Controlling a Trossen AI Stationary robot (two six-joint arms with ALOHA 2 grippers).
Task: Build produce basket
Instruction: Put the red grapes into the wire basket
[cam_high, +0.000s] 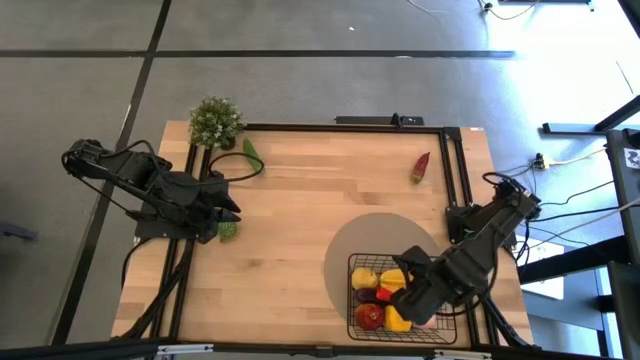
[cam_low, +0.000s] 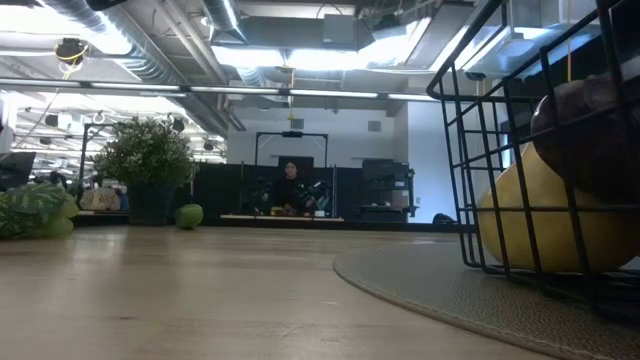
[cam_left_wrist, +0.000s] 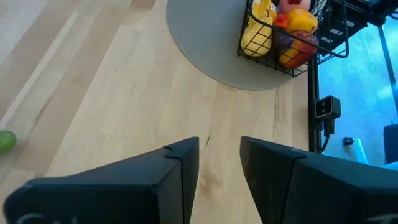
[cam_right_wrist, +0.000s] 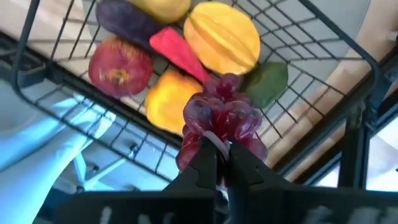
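The right end effector is pinched shut on a bunch of purple grapes, holding it by its near end so the lumpy cluster hangs straight ahead of the fingers, directly above the black wire basket; the drop is thus nearly plumb, and this arm is by far the nearer to the basket; the basket sits on a round grey mat at the desk corner, already holding a glossy red apple, a ribbed yellow pepper, a smooth red chili and other rounded fruit; the left end effector waits far across the desk, its blunt dark fingers slightly parted on nothing; another red chili lies loose near the far edge.
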